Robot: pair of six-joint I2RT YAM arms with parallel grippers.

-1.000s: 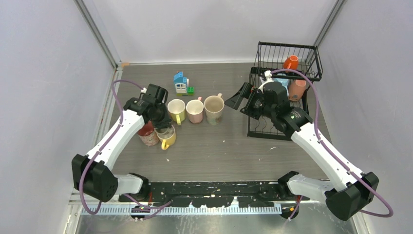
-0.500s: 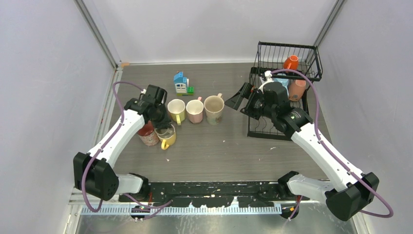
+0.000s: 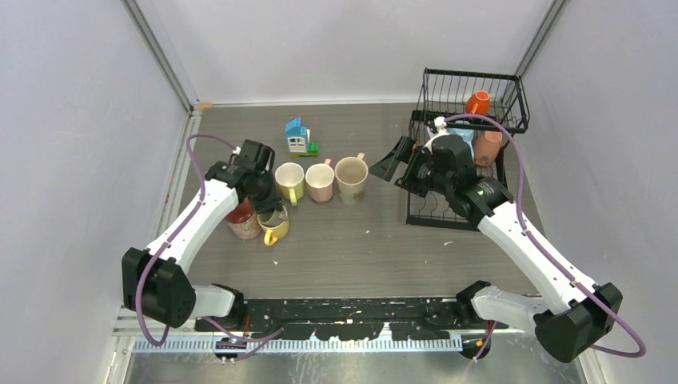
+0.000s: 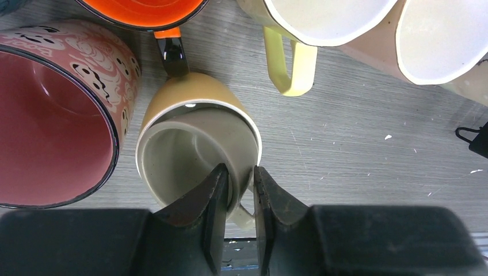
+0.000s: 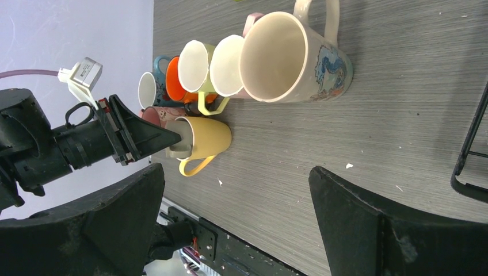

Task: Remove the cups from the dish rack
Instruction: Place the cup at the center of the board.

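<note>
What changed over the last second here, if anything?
Little: the left gripper opened slightly. The left gripper straddles the rim of the grey cup nested in the yellow mug, jaws narrowly apart; grip unclear. Right gripper, dish rack and standing cups stayed put.

A row of three cups (image 3: pixel 320 181) stands mid-table (image 3: pixel 360 248), with a toy house (image 3: pixel 297 136) behind it. A cluster of cups (image 3: pixel 244 220) sits left of and nearer than the row; there a nested cup (image 4: pixel 193 161) sits inside an outer cup (image 4: pixel 190 92). The dish rack (image 3: pixel 448 86) stands far right, holding an upper cup (image 3: pixel 477 102) and a lower cup (image 3: pixel 488 146).
</note>
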